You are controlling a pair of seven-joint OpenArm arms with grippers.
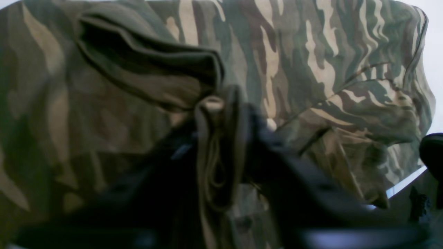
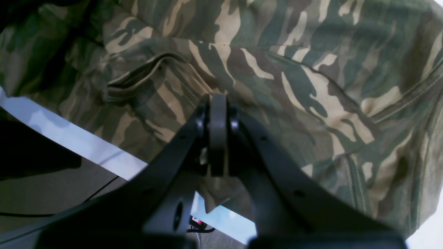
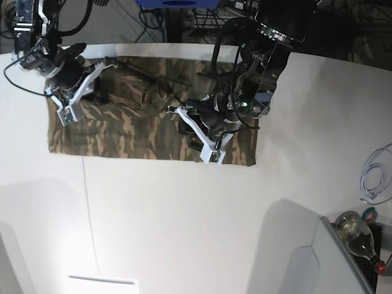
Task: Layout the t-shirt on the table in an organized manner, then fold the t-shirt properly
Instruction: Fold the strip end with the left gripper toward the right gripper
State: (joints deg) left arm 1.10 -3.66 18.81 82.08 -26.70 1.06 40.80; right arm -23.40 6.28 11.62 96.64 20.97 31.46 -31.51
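The t-shirt (image 3: 147,131), judged light, limp and prone to bunching, is spread along the far side of the table (image 3: 184,220), best gripped at hems, with the right tool (image 2: 218,103) shut but empty above it and a fold seen between the left tool's (image 1: 221,114) jaws.

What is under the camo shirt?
The white table is under the t-shirt; it shows on all sides. Anything else beneath the cloth is hidden, and both arms cover parts of the shirt.
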